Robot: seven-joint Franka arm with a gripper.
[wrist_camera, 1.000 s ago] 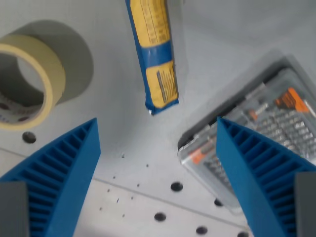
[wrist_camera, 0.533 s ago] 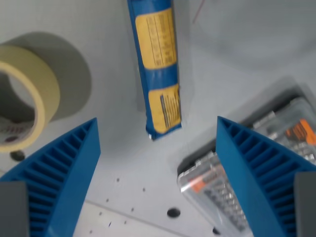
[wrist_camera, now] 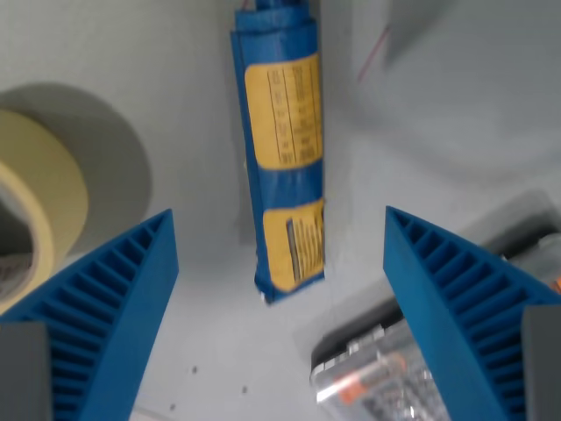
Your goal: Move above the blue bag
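Observation:
The blue bag (wrist_camera: 280, 149) with yellow labels lies lengthwise on the grey table, running from the top of the wrist view down to about the middle. My gripper (wrist_camera: 280, 289) is open and empty. Its two blue ribbed fingers (wrist_camera: 105, 324) stand wide apart at the bottom left and bottom right. The bag's near end lies between them, well below the fingertips.
A roll of beige tape (wrist_camera: 35, 219) stands at the wrist view's left edge. A clear plastic case of bits (wrist_camera: 412, 368) lies at the bottom right, partly behind the right finger. The grey table (wrist_camera: 456, 132) shows at the upper right.
The camera has moved forward along the bag. The bag now shows lower and more fully in view; the tape and the bit case have slid toward the edges.

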